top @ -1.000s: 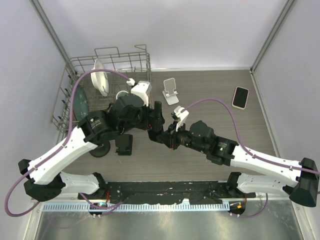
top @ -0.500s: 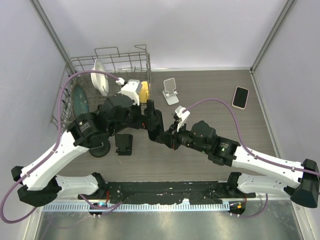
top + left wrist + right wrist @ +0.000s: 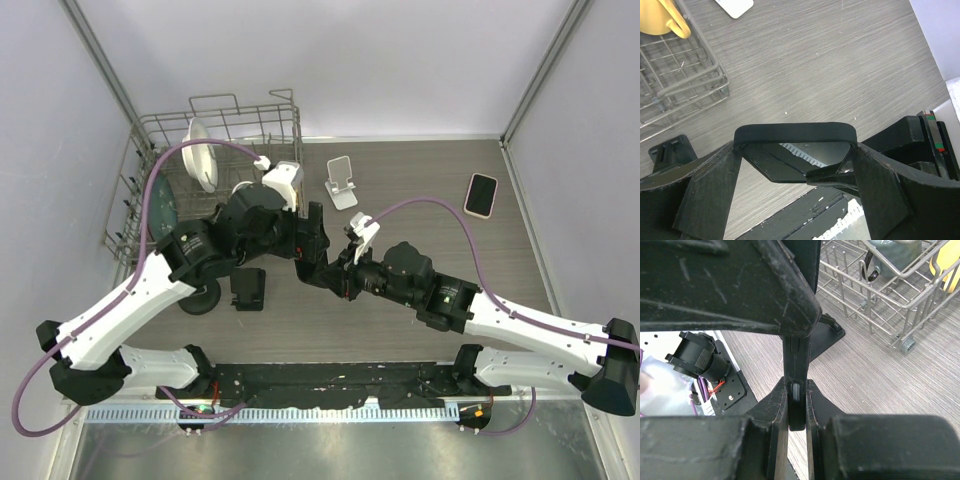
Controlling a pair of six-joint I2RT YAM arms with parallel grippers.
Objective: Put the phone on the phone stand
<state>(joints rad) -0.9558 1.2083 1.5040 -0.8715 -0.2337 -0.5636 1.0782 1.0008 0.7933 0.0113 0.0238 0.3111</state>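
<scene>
R gripper [image 3: 797,412] clamps the slim black glossy phone [image 3: 792,160], L gripper is open around it. Confirm L's pinch is firm before you open R, then carry to the white folding phone stand [image 3: 341,181].

Both arms, left arm [image 3: 130,300] and right arm [image 3: 530,325], have white shells on the long links, black motor housings at the joints and black bases [image 3: 330,385] along the bottom edge. A purple cable [image 3: 152,190] loops at upper left, a second cable [image 3: 430,200] right of centre. A green light [image 3: 437,297] shows on the right arm. The left gripper [image 3: 796,167] has matte black wedge-shaped fingers [image 3: 710,195]; a red-and-green mark [image 3: 938,146] sits at far right of the left wrist view
</scene>
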